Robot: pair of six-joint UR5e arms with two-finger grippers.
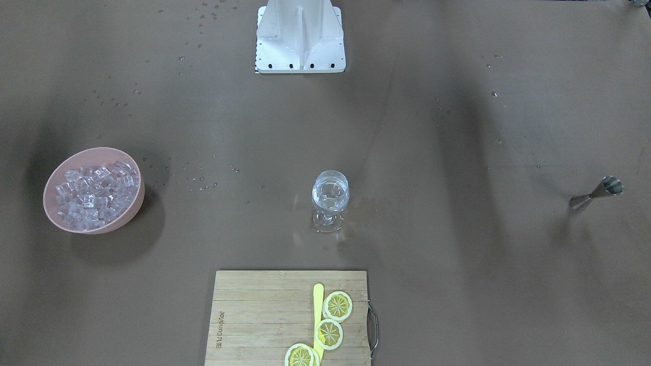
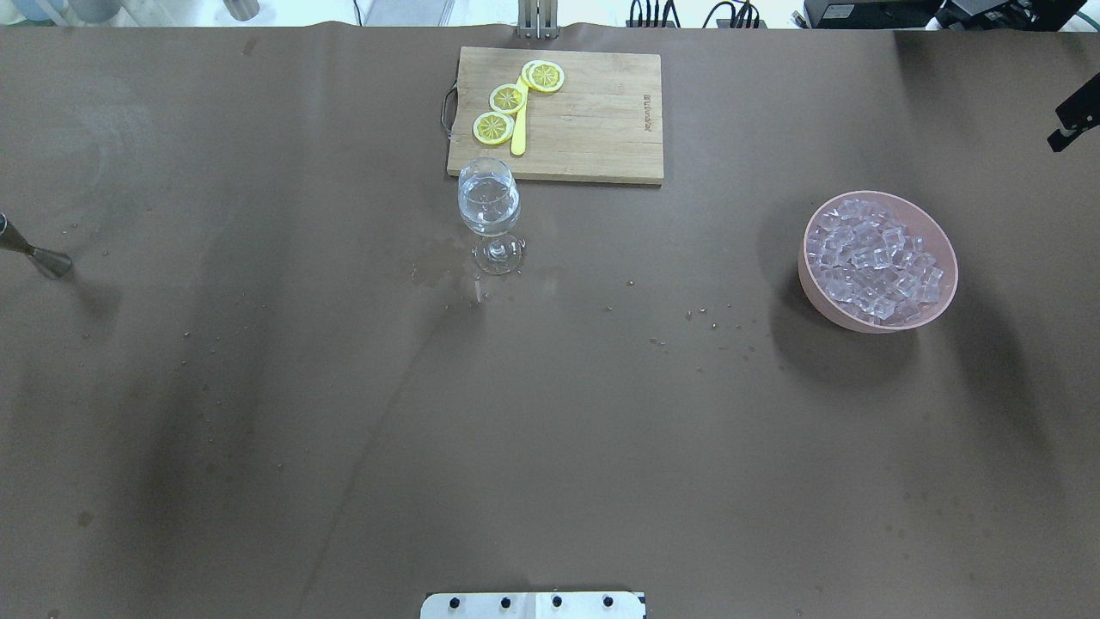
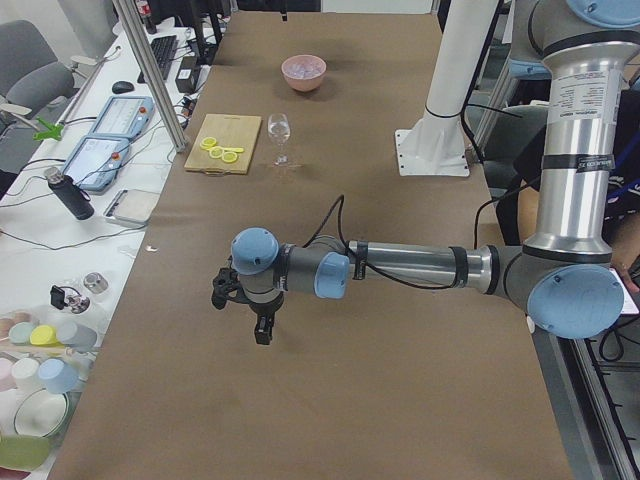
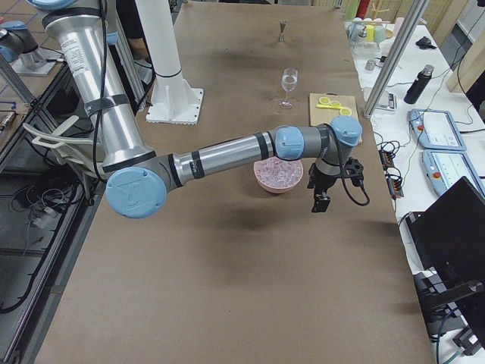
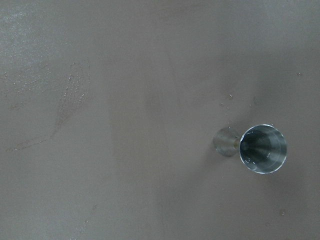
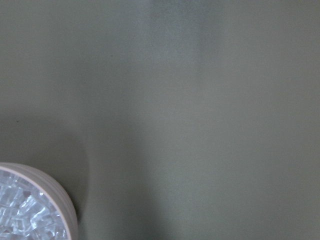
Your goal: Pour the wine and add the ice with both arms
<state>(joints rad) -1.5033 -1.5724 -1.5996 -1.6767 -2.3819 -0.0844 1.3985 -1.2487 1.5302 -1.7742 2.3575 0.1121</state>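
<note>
A clear wine glass stands mid-table with clear, glinting contents; I cannot tell liquid from ice in it. It also shows in the overhead view. The ice fills a pink bowl, which also shows in the overhead view. A steel jigger stands far off on the left arm's side. In the left wrist view the jigger lies right of centre. My left gripper hovers above the table; I cannot tell its state. My right gripper hangs beside the bowl; I cannot tell its state either.
A wooden cutting board with four lemon slices and a yellow stick lies just beyond the glass. A wet patch and droplets lie on the brown table near the glass foot. The white base bracket sits at the robot's edge.
</note>
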